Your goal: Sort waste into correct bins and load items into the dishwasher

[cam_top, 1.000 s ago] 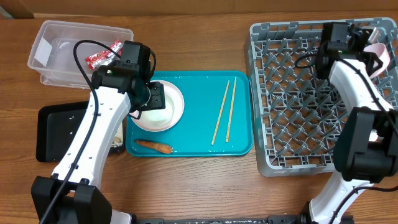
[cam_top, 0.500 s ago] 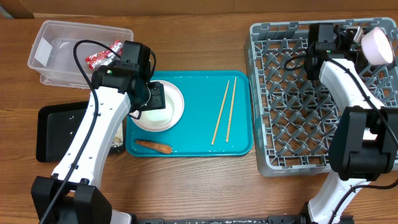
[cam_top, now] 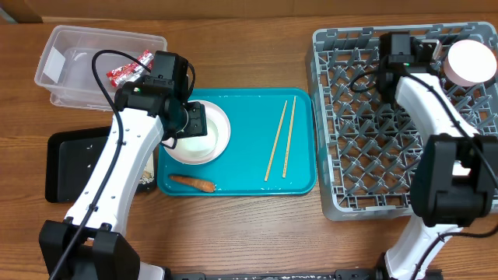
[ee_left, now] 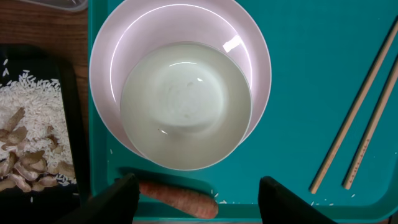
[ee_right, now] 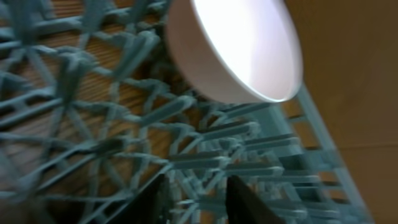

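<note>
My left gripper (cam_top: 194,122) is open and empty, hovering over a white bowl (ee_left: 186,109) that is stacked on a white plate (ee_left: 180,22) on the teal tray. An orange carrot piece (ee_left: 180,199) lies just below the plate. Two chopsticks (cam_top: 280,140) lie on the tray's right half. My right gripper (cam_top: 433,53) is open and empty over the grey dish rack (cam_top: 373,155), just left of a white bowl (cam_top: 471,62) resting in its far right corner. The bowl also shows in the right wrist view (ee_right: 236,50). No tissue or cup shows.
The clear tub (cam_top: 78,66) at the far left holds a red-and-silver wrapper (cam_top: 128,71). The black tray (cam_top: 66,163) holds rice and brown scraps (ee_left: 28,130). The teal tray (cam_top: 249,183) lies between the black tray and the rack.
My right gripper has let go of the white bowl in the rack's far right corner and drawn back to the left. The left arm has not moved.
</note>
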